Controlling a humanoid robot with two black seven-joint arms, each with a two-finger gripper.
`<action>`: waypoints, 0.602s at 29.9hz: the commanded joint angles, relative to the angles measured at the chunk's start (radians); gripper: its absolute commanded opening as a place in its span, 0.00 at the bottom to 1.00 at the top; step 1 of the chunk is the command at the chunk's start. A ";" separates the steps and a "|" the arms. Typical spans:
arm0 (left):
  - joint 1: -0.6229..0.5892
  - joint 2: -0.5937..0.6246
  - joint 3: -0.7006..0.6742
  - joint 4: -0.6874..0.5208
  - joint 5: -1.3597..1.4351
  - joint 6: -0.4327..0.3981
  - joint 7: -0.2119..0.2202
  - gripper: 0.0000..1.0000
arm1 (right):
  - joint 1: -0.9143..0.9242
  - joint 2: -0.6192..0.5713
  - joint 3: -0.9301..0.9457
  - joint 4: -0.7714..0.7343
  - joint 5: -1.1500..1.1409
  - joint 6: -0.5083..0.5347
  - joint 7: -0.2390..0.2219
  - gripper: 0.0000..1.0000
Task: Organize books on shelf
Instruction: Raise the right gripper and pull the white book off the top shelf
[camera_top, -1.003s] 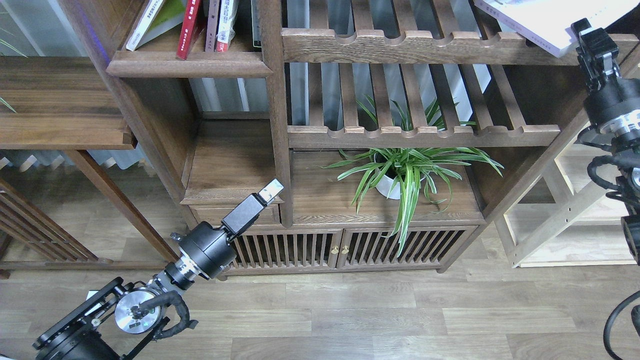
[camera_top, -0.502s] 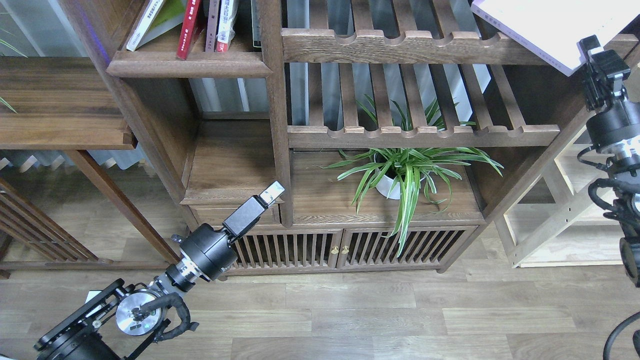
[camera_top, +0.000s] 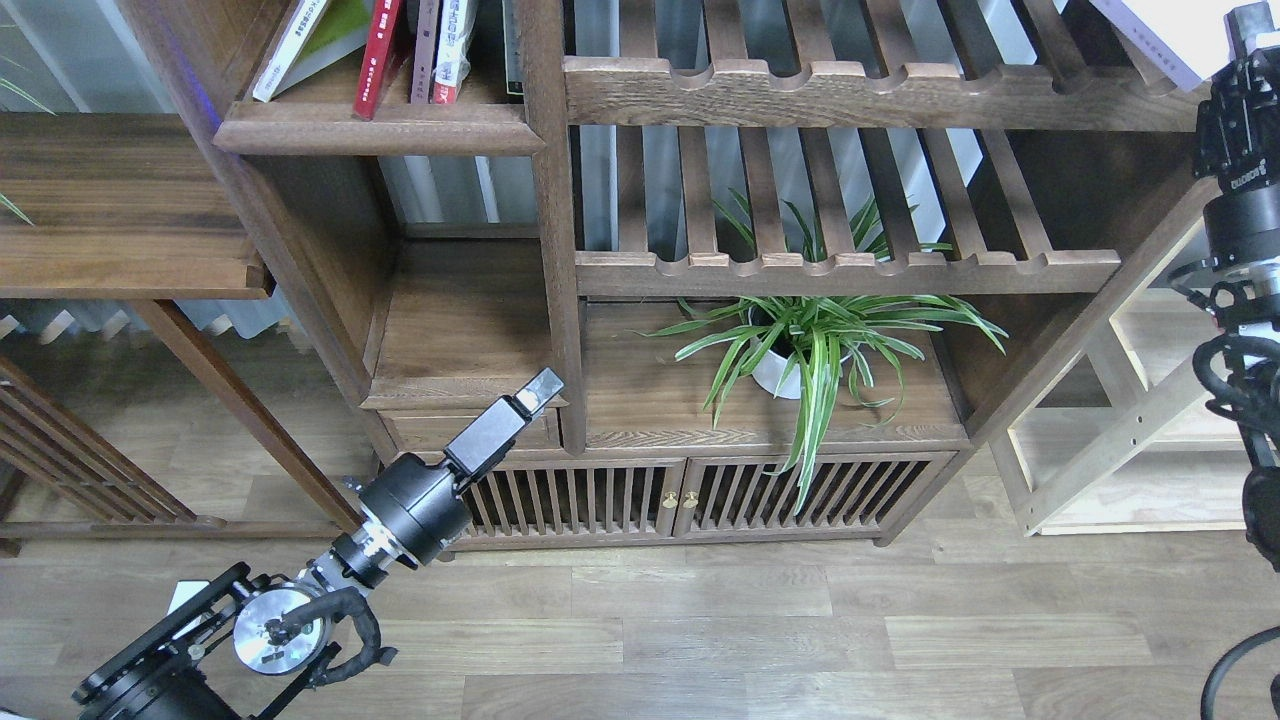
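My right gripper (camera_top: 1248, 25) is at the top right corner and is shut on the thick pale white-lavender book (camera_top: 1165, 35), holding it above the top slatted rail. Most of that book is cut off by the frame's edge. The shelf (camera_top: 380, 128), a dark solid board with a moulded front edge, is at the upper left. Several books lean on it, among them a red-spined one (camera_top: 380, 55). I cannot make out the large yellow-white book. My left gripper (camera_top: 538, 388) hangs low in front of the small drawer, holding nothing; its fingers cannot be told apart.
Two slatted shelves with scalloped rails (camera_top: 840, 270) fill the bookcase's middle. A potted spider plant (camera_top: 800, 345) stands on the cabinet top below them. A wooden side table (camera_top: 120, 210) is at the left, and a pale wooden rack (camera_top: 1130, 450) at the right.
My right gripper has risen and moved right with the pale book, lifting it off the top slatted shelf. My left arm has barely moved.
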 joint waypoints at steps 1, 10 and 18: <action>0.004 0.002 0.000 0.012 0.000 0.000 0.000 0.99 | -0.063 0.005 -0.005 0.066 0.002 0.000 -0.001 0.00; 0.009 0.011 -0.002 0.012 0.001 0.000 0.001 0.99 | -0.158 -0.002 -0.005 0.170 0.005 0.000 -0.008 0.00; 0.010 0.006 0.003 0.012 0.007 0.000 0.001 0.99 | -0.310 -0.059 -0.022 0.190 0.000 0.000 -0.019 0.00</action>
